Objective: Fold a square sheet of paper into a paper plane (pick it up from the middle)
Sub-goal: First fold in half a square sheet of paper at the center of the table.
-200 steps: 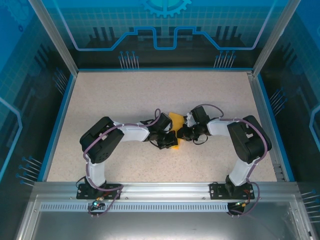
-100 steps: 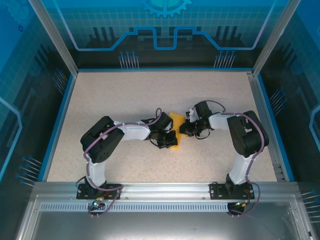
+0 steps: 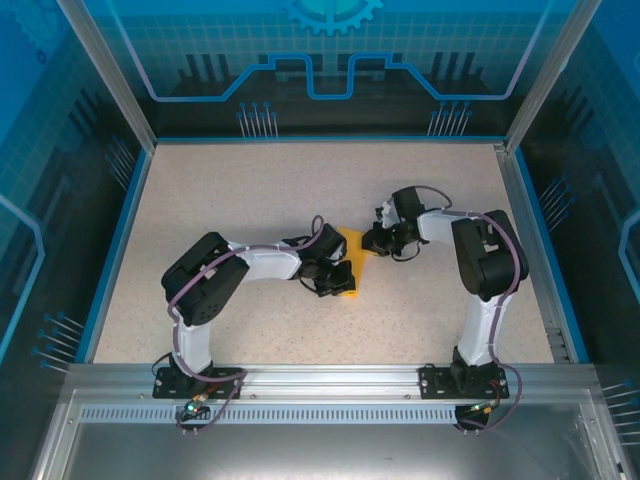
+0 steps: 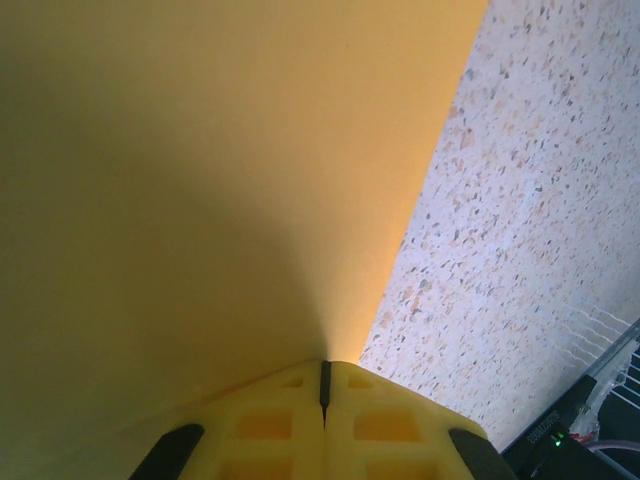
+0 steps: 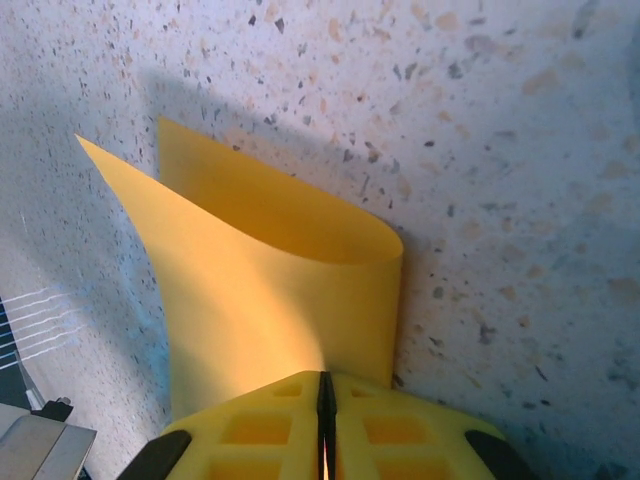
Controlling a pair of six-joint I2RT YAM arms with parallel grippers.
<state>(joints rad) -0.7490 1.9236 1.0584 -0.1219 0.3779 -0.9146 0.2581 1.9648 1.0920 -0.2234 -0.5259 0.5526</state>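
Doubly in grip — curled paper [image 5: 262, 285]

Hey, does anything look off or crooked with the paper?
Nothing torn, but the square sheet of paper is doubled over in a rounded bend, not a flat crease, and its far corners do not line up. Left gripper and right gripper both pinch it.

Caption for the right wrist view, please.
Right end effector, jaws shut, pinches the curled square sheet of paper; speckled table behind.

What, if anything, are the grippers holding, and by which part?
Both are shut on the square sheet of paper: the right gripper pinches its curled-over layers together, the left gripper its edge.
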